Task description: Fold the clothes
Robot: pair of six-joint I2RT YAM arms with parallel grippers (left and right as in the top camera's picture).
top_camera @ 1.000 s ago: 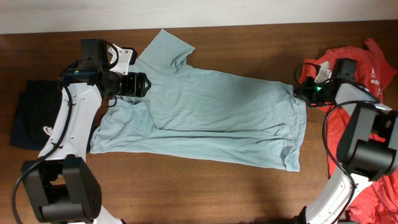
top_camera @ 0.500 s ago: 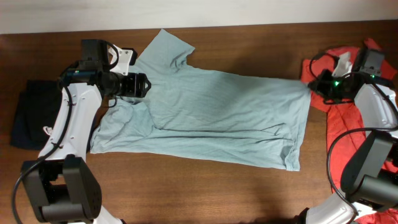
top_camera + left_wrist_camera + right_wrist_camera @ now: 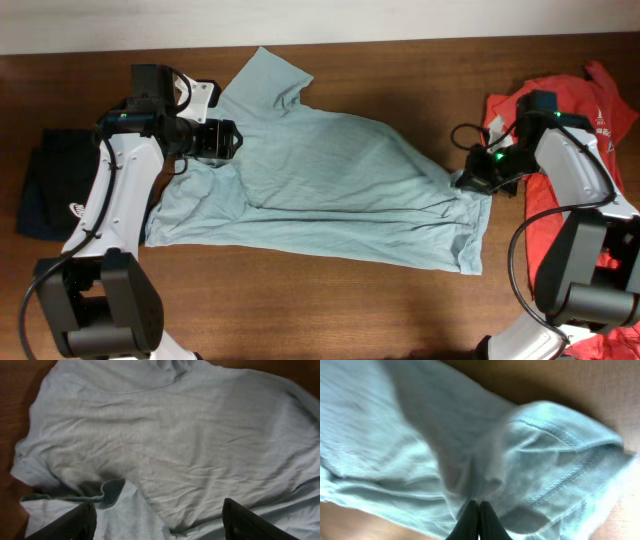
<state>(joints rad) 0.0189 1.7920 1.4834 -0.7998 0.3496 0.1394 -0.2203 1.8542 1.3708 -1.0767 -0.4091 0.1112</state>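
Nothing here can actually be read. The orange-red T-shirt (image 3: 600, 100) at the right edge carries some white print, too small and crumpled to make out. The navy T-shirt (image 3: 45, 185) on the left shows only a tiny white mark.

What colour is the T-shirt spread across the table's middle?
A plain pale grey-blue cotton T-shirt, no print; clearest in the overhead view.

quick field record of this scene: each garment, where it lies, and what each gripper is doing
main garment: pale grey-blue T-shirt, spread out mid-table, wrinkled
left gripper: open, over the shirt's collar end, holding nothing
right gripper: shut on the shirt's hem corner, cloth bunched there
other garments: orange-red T-shirt at the right edge; navy garment at the left edge
surface: brown wooden table
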